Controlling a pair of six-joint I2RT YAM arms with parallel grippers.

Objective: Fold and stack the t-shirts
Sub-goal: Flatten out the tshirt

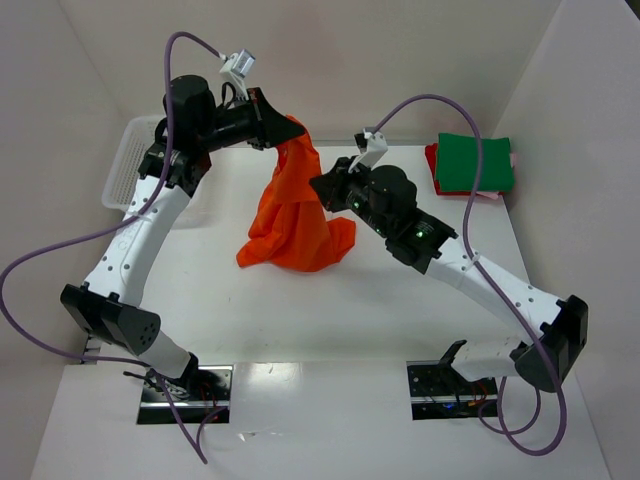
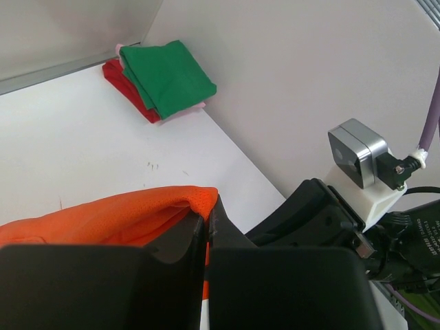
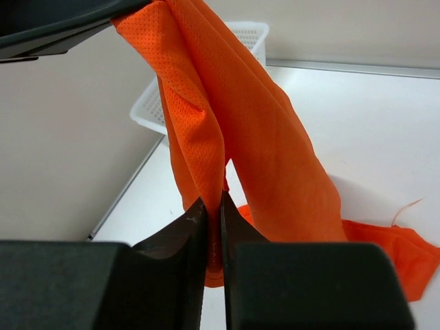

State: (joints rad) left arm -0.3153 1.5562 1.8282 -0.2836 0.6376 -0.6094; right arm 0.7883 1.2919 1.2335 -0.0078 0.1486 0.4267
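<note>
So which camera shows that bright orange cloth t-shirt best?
The top external view: the whole bright orange cloth t-shirt hangs from the left gripper, its lower end on the white table, the right gripper pinching its side. The left wrist view shows only a pinched edge; the right wrist, close hanging folds.

white table (image 1: 300, 320), plain pale walls (image 1: 400, 50)

A hanging t-shirt (image 1: 295, 215) drapes from the left tool (image 1: 283, 125) above the middle rear of the desk (image 1: 330, 310), its lower end resting on the desk. The right tool (image 1: 318, 187) pinches its right edge, lower down. A stack of folded t-shirts (image 1: 472, 163) lies at the far right corner. A basket (image 1: 130, 160) sits at the far left edge.
</note>
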